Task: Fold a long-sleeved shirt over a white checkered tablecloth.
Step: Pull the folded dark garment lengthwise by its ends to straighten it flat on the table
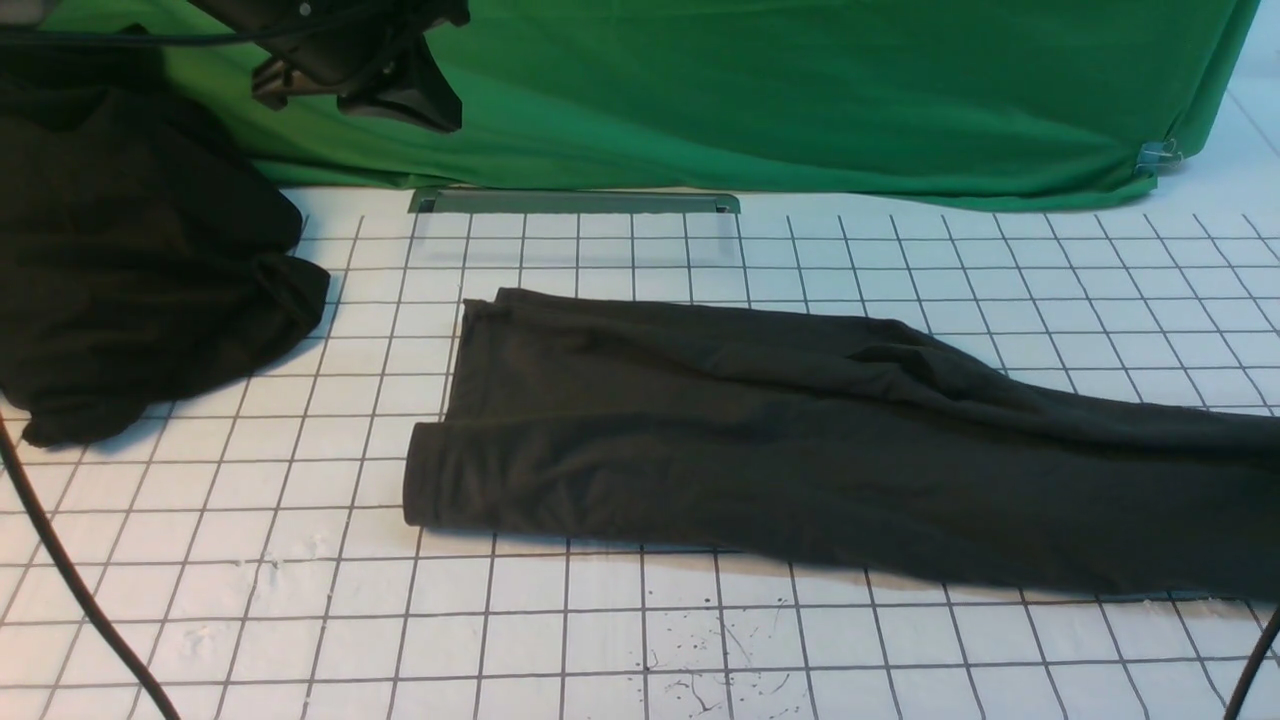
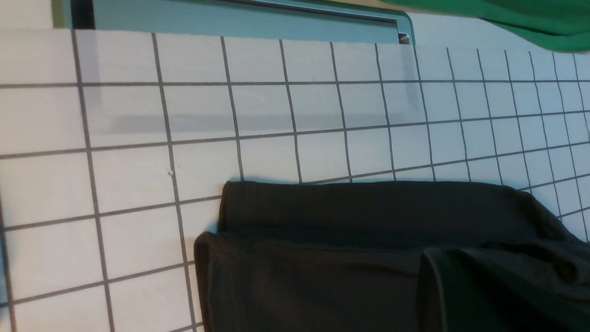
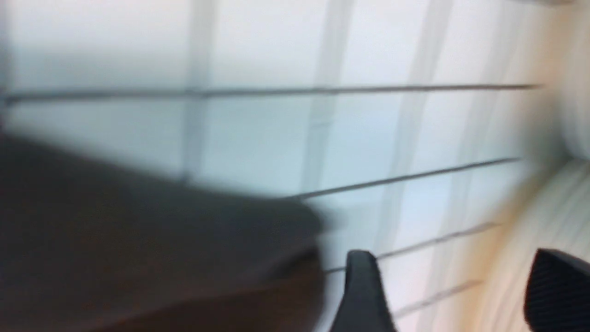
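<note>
The long-sleeved shirt (image 1: 780, 450) lies folded into a long dark charcoal band that runs from the middle of the white checkered tablecloth (image 1: 250, 560) off the right edge. No print or collar shows. My left gripper (image 1: 400, 95) hangs high at the back left, away from the shirt. The left wrist view looks down on the shirt's folded end (image 2: 322, 258) and the grid cloth (image 2: 138, 184); a dark finger (image 2: 431, 290) merges with the fabric, so its jaws are unreadable. My right gripper (image 3: 461, 295) is open and empty beside the blurred shirt (image 3: 138, 240), above the tablecloth (image 3: 258, 133).
A blacker heap of fabric (image 1: 130, 260) sits at the left edge. Plain green cloth (image 1: 800, 90) hangs across the back, with a grey metal bar (image 1: 575, 202) below it. Black cables (image 1: 70, 580) cross the front left and front right corners.
</note>
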